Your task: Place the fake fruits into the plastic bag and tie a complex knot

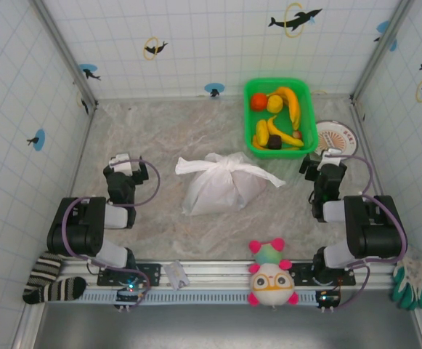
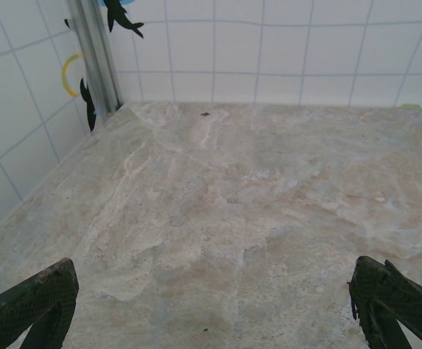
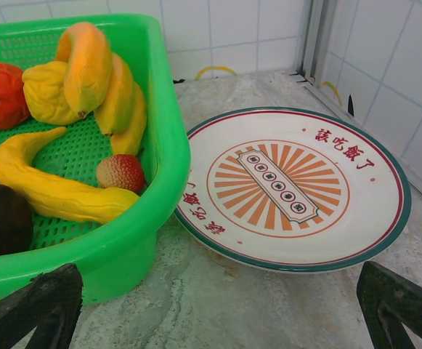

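Starting at the near rail in the top view, a striped sock [image 1: 51,282] lies at seven o'clock, a round plush toy [image 1: 271,276] with glasses sits at six o'clock and a green glove [image 1: 412,285] hangs at five o'clock. Farther in, the left gripper [image 1: 126,164] rests at nine o'clock and the right gripper [image 1: 328,158] at three o'clock. Both are well apart from the plastic bag [image 1: 218,190], which sits bulging on the marble table [image 1: 145,131] at the centre between them. Both grippers have their fingers released and spread wide, grasping nothing. In the left wrist view the dark fingertips [image 2: 43,298] stand at the lower corners with bare table between them, and in the right wrist view the fingertips [image 3: 43,305] stand just as far apart. On the bag's twelve o'clock side sits the knot [image 1: 224,161], a bunched white lump with flat tails reaching toward nine and four o'clock. Beyond, at one o'clock, the fake fruits [image 1: 276,116] lie in a green basket [image 1: 283,153]: an orange-red one, yellow bananas, a dark purple one and a small red one. Just beside the basket, at two o'clock, lies a round plate [image 1: 339,137] with an orange sunburst, its edge running under the basket's rim.
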